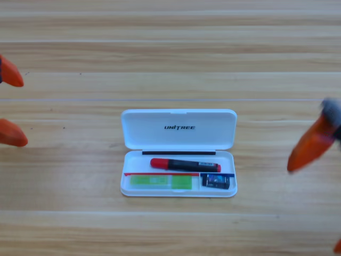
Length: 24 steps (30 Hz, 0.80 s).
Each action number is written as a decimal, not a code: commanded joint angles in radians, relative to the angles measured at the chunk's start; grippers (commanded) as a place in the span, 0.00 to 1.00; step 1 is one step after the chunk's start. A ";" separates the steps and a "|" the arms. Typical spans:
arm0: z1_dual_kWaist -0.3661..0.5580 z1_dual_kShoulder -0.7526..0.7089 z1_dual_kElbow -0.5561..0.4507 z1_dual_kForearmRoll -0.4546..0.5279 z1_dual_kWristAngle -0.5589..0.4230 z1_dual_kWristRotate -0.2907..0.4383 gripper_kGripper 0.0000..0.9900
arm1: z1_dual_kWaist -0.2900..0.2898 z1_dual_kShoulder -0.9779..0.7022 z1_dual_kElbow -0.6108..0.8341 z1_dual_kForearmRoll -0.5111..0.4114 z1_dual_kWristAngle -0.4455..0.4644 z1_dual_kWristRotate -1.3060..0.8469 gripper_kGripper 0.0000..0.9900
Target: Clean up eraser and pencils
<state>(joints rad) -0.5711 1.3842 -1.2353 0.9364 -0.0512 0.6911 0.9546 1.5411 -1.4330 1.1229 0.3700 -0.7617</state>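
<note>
While the left arm waited and the right arm moved at the edges of the table, the white case (178, 130) lay open in the middle with everything already inside its tray. The black pencil with the red end (185, 165) rested in the upper part, the pale green ruler (161, 182) lay below it on the left, and the eraser (215, 181) sat just beside it on the right. The left gripper (10, 102) stood spread at the left edge, holding nothing. The right gripper (314, 144) was open and empty too. I judged the packing done; only closing the lid seemed left.
</note>
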 commanded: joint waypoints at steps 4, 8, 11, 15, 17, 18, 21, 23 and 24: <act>0.020 0.038 0.046 -0.065 -0.013 -0.007 0.86 | -0.051 -0.139 0.039 -0.248 0.086 0.236 0.98; 0.030 0.073 0.037 -0.111 -0.001 0.010 0.58 | -0.051 -0.141 0.062 -0.305 0.093 0.303 0.98; 0.050 0.101 0.030 -0.171 0.010 0.033 0.39 | -0.050 -0.150 0.088 -0.331 0.118 0.311 0.98; 0.068 0.162 0.025 -0.265 0.011 0.065 0.09 | -0.050 -0.165 0.092 -0.333 0.118 0.311 0.98; 0.079 0.200 0.033 -0.318 0.010 0.064 0.00 | -0.050 -0.173 0.094 -0.333 0.118 0.311 0.98; 0.086 0.217 0.040 -0.353 0.005 0.059 0.00 | -0.050 -0.177 0.094 -0.333 0.118 0.311 0.98; 0.100 0.273 0.065 -0.441 0.007 0.033 0.00 | -0.050 -0.179 0.094 -0.333 0.119 0.312 0.98; 0.105 0.308 0.071 -0.478 0.002 0.024 0.00 | -0.050 -0.177 0.092 -0.333 0.121 0.312 0.98; 0.106 0.323 0.079 -0.501 -0.001 0.019 0.00 | -0.050 -0.177 0.092 -0.333 0.121 0.312 0.98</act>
<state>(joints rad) -0.5040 1.6079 -1.2027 0.4952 -0.0491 0.7308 0.9337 1.4030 -1.3722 0.7998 0.4778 -0.4601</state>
